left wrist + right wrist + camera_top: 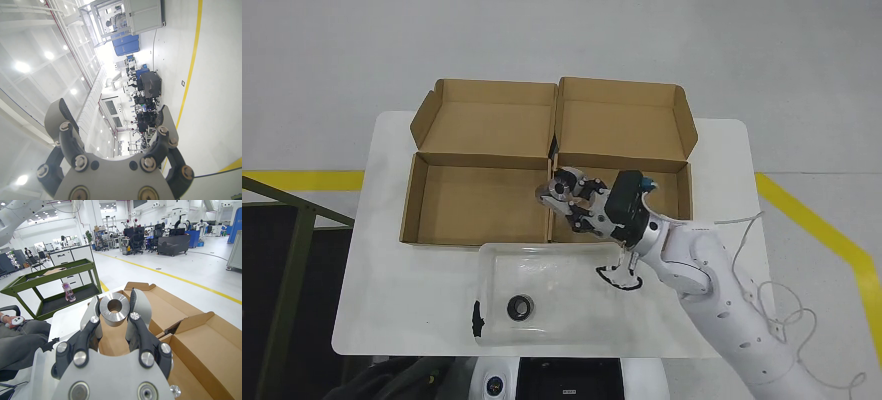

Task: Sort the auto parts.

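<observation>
Now, step: my right gripper [114,300] clamps the metal ring [114,314] above the boxes [472,205].
Next: I lower it into one box, then let go.

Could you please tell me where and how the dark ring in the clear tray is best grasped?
Probably across its outer rim, coming straight down from above. The dark ring lies flat with its hole facing up, and the walls of the clear tray stand around it, so a sideways approach looks blocked. The left tool is open and empty.
</observation>
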Robot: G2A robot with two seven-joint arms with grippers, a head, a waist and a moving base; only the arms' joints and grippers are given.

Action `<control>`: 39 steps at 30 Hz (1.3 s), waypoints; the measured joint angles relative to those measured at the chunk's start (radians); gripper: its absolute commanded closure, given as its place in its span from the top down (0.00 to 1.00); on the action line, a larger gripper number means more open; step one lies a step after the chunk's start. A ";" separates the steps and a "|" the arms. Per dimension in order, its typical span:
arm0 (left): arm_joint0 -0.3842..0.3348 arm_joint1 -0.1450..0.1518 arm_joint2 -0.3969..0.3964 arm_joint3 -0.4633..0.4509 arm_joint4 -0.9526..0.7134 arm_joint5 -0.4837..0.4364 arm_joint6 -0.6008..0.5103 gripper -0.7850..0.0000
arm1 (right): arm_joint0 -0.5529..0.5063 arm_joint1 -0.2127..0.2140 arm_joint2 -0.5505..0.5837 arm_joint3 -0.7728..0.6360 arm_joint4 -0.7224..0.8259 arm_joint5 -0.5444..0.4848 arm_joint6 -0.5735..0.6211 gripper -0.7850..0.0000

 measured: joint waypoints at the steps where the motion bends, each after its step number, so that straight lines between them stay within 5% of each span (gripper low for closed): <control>1: 0.000 0.000 0.000 0.000 0.000 0.000 0.000 1.00 | 0.007 -0.002 -0.004 0.008 -0.001 0.004 0.003 0.00; 24: 0.000 0.000 0.000 0.000 0.000 0.000 0.000 1.00 | 0.350 -0.098 -0.272 0.274 -0.172 0.078 0.275 0.00; 39: 0.000 0.000 0.000 0.000 0.000 0.000 0.000 1.00 | 0.508 -0.196 -0.419 0.534 -0.207 0.118 0.308 0.00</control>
